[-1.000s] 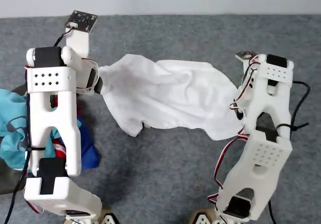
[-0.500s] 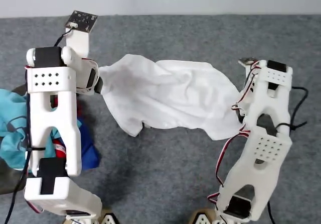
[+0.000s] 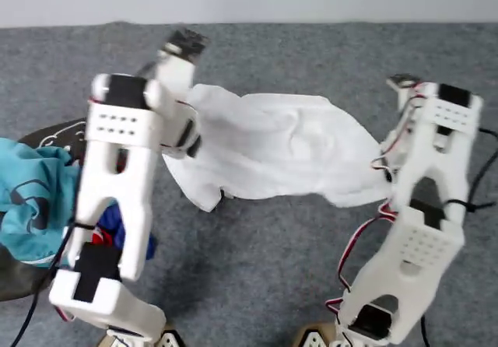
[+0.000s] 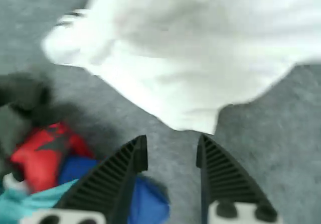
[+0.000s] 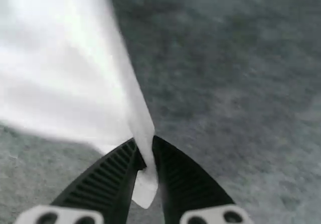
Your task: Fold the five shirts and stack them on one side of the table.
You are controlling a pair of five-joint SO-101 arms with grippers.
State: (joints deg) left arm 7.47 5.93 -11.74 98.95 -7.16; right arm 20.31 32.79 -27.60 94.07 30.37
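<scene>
A crumpled white shirt [image 3: 272, 152] lies spread across the middle of the grey table. My left gripper [image 3: 191, 137] hangs beside its left part, near a sleeve. In the left wrist view that gripper [image 4: 170, 151] is open, with bare table between its fingers and the white shirt [image 4: 200, 48] just beyond the tips. My right gripper [image 3: 385, 174] is at the shirt's right edge. The right wrist view shows it [image 5: 144, 156] shut on a thin fold of the white cloth [image 5: 55, 68], which is lifted a little off the table.
A heap of other shirts sits at the table's left edge: teal [image 3: 31, 191], blue [image 3: 117, 222], red [image 4: 45, 151] and a dark one [image 3: 47, 133]. Bare grey table [image 3: 257, 269] stretches in front of the white shirt and behind it.
My left arm has shifted a little right, its gripper still beside the shirt's left end. My right arm has shifted right, drawing the shirt's right edge with it.
</scene>
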